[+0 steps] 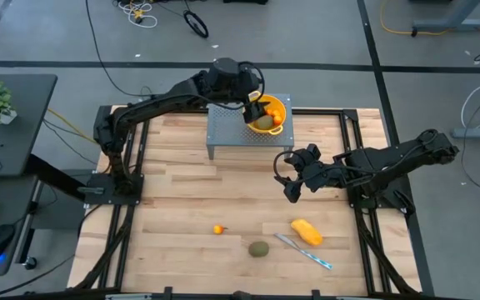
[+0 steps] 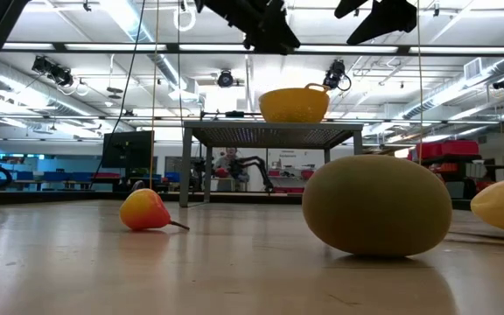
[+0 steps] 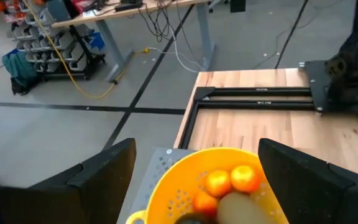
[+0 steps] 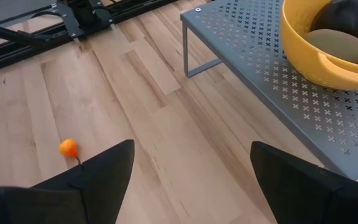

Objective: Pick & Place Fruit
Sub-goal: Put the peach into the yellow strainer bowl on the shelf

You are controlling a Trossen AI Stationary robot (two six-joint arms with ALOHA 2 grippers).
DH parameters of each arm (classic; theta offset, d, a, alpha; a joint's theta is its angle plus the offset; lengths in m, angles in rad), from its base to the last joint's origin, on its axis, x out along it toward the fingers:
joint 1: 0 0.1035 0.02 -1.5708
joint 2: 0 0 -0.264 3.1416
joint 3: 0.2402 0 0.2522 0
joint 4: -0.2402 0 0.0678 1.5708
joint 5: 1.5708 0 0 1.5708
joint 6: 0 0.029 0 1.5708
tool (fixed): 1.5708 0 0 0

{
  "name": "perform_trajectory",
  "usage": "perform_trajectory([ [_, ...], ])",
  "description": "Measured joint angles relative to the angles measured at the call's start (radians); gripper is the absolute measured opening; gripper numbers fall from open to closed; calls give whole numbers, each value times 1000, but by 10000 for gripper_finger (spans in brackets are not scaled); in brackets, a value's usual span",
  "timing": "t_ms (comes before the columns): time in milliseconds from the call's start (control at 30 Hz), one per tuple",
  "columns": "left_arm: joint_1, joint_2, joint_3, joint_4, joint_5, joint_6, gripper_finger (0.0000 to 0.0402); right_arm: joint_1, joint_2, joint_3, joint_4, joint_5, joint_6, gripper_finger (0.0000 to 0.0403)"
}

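Observation:
A yellow colander [image 1: 275, 111] stands on a grey perforated stand [image 1: 227, 129] at the table's far side. It holds orange-red pieces [image 3: 232, 180], an olive-green oval [image 4: 337, 45] and a dark ball [image 4: 347, 15]. My left gripper [image 1: 255, 108] hangs open just above the colander [image 3: 185, 180], touching nothing. My right gripper [image 1: 288, 177] is open over the middle of the table, near the stand. On the wood near the front lie a small orange-red piece [image 1: 217, 229], a second olive-green oval [image 1: 259, 248] and a yellow-orange oblong [image 1: 307, 232].
A slim silver-and-blue knife [image 1: 304, 252] lies beside the oblong, between it and the green oval. Black frame rails run along the table's left and right sides [image 1: 352, 142]. Bare wood lies between the stand and the fruit in front.

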Motion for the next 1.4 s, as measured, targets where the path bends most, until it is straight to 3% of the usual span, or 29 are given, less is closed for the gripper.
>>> perform_trajectory([
  [500,-36,-79,11,-136,19,-24,347,0,0,0,-6,0,0,332],
  [1067,-45,-79,10,-257,71,-88,347,0,0,0,-6,-1,0,332],
  [1400,-93,-77,-109,-195,76,-124,347,0,0,0,-6,-1,0,332],
])
